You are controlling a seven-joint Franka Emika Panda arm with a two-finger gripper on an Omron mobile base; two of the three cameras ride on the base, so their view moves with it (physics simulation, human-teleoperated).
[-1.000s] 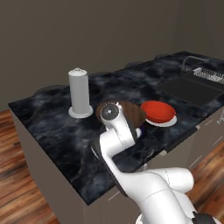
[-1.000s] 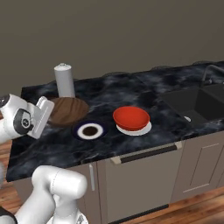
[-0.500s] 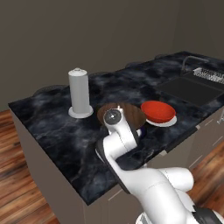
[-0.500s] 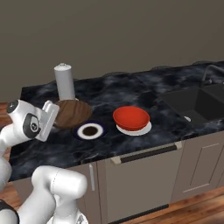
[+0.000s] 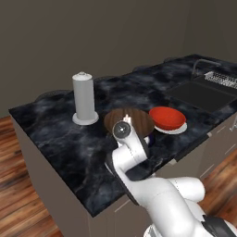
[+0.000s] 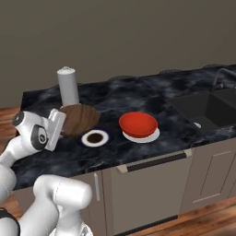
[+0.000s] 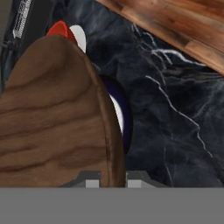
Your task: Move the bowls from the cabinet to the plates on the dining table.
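The two-finger gripper [image 7: 110, 177] is clamped on the rim of the dark brown wood-grain bowl [image 6: 79, 118], carrying it tilted above the black veined marble table [image 6: 152, 94]. Just below and beside it waits the empty dark-blue-rimmed plate [image 6: 95, 137] — likely its target. Farther along, the glossy red bowl [image 6: 138, 124] sits on its own plate, near the sink basin [image 5: 203, 95].

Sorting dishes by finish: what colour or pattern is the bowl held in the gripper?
Dark brown wood-grain bowl, clearest in the hand view.
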